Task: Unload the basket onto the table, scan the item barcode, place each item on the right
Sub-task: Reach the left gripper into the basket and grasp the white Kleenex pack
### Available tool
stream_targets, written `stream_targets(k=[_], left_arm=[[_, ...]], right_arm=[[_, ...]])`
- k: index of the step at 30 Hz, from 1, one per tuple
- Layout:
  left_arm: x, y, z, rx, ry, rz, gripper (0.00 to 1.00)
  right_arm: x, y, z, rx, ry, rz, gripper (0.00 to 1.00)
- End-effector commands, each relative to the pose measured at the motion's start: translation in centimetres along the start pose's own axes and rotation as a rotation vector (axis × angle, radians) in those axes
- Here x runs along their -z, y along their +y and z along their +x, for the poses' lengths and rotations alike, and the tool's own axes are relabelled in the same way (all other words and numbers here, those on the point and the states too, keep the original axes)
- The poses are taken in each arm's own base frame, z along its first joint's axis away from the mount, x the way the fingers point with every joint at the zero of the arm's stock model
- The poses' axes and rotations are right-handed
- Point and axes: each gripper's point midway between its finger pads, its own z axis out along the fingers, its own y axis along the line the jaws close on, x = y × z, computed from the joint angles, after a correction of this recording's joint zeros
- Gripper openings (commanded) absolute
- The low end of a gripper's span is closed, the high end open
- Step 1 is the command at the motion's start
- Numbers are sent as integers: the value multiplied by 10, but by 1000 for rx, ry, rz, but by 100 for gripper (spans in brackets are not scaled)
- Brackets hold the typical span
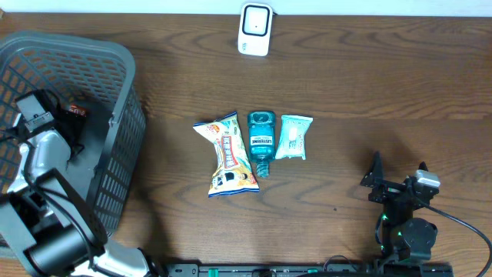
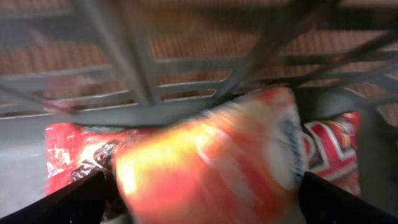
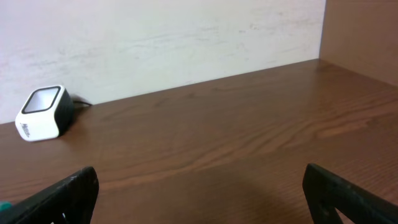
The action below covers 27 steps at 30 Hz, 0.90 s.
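In the left wrist view a blurred orange and white snack bag (image 2: 211,168) fills the space between the wide-apart fingers of my left gripper (image 2: 199,193), down inside the grey basket (image 2: 186,93). Whether the fingers press on the bag is unclear. Overhead, my left gripper (image 1: 75,123) reaches into the basket (image 1: 115,69). The white barcode scanner (image 1: 255,29) stands at the table's far edge and also shows in the right wrist view as the scanner (image 3: 43,112). My right gripper (image 1: 400,165) stands open at the front right, with only bare wood between its fingers (image 3: 68,193).
On the table's middle lie a yellow snack bag (image 1: 231,154), a teal mouthwash bottle (image 1: 261,142) and a pale green wipes pack (image 1: 294,137). Red packets (image 2: 68,149) lie on the basket's floor behind the orange bag. A wall (image 3: 186,43) rises behind the scanner.
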Motion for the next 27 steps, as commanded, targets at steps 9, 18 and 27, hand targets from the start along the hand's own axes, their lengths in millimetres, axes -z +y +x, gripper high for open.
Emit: stream_targets(k=[9, 18, 27], left_arm=[[3, 6, -2, 8, -12, -29, 66], [59, -2, -28, 16, -98, 47, 39], [55, 26, 16, -185, 85, -59, 98]], right_arm=[[0, 0, 1, 15, 2, -2, 99], [0, 0, 1, 15, 2, -2, 99], [0, 0, 1, 15, 2, -2, 99]])
